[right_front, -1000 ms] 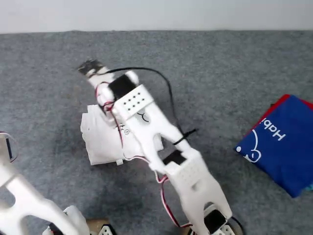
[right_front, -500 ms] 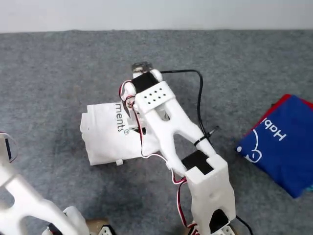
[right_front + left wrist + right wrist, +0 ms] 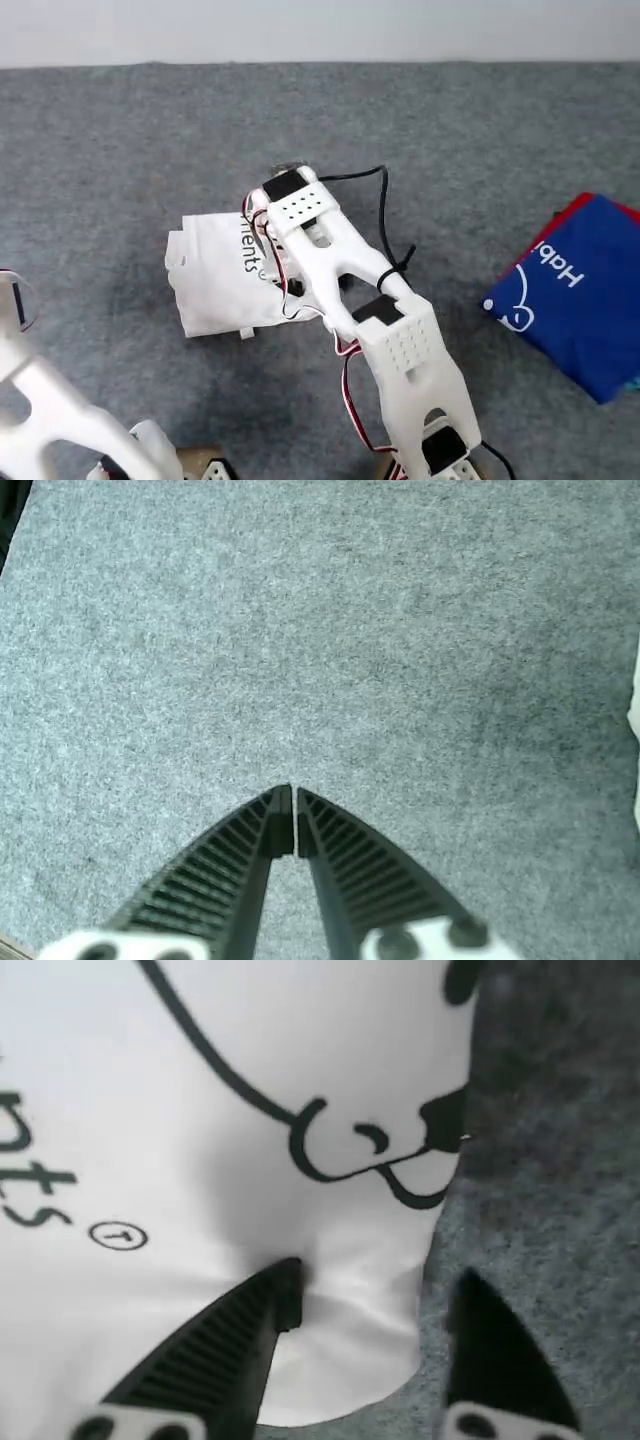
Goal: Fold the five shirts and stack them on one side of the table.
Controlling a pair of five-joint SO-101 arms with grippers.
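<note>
Left of centre on the grey, felt-like desk lies the white shirt, folded to a rough rectangle, smooth fabric with black line print. Right claw is spread wide at its edge: one ribbed black finger on the cloth, the other over bare felt beside it. Left claw is pinched closed, ribbed tips touching, holding nothing, above bare desk. Blue shirt, folded flat with a red edge showing under it, sits at the desk's right side, well apart.
</note>
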